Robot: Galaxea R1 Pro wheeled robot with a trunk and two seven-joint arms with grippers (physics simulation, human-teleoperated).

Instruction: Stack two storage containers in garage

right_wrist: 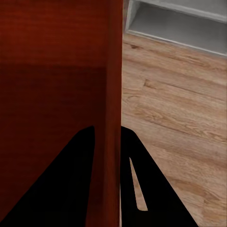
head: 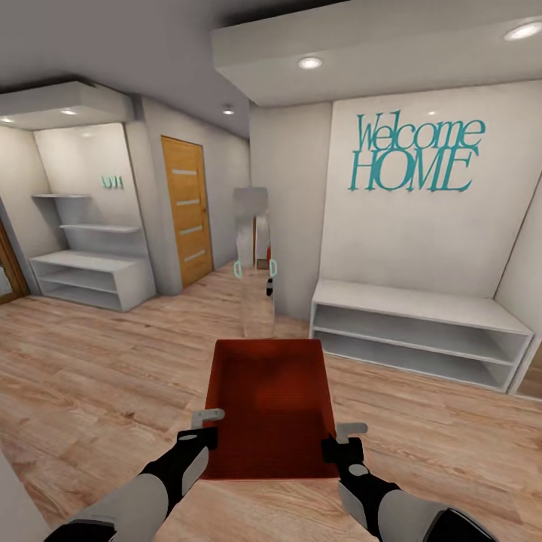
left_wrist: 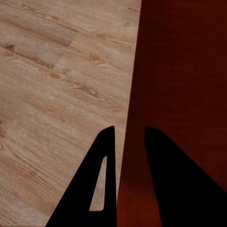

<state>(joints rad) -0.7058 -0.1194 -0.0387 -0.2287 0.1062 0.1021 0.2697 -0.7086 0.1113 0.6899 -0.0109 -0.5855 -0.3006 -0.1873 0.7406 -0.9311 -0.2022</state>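
Observation:
I hold one orange-red storage container (head: pixel 271 406) low in front of me, above the light wood-plank floor (head: pixel 98 376). It is lidless and level, with its long side pointing ahead. My left gripper (head: pixel 203 430) is shut on its left wall near the close corner. In the left wrist view the fingers of the left gripper (left_wrist: pixel 128 130) straddle the thin wall of the container (left_wrist: pixel 184 71). My right gripper (head: pixel 342 444) is shut on the right wall. The right wrist view has the right gripper (right_wrist: pixel 108 128) clamped over the container's wall (right_wrist: pixel 106 71). The other container and the garage are out of view.
A low white shelf bench (head: pixel 421 331) stands at the right under teal "Welcome HOME" lettering (head: pixel 415 154). A white shelf unit (head: pixel 90 280) sits at the left. An orange-wood door with pale stripes (head: pixel 187 211) is beyond it. A narrow passage (head: pixel 254 256) runs straight ahead.

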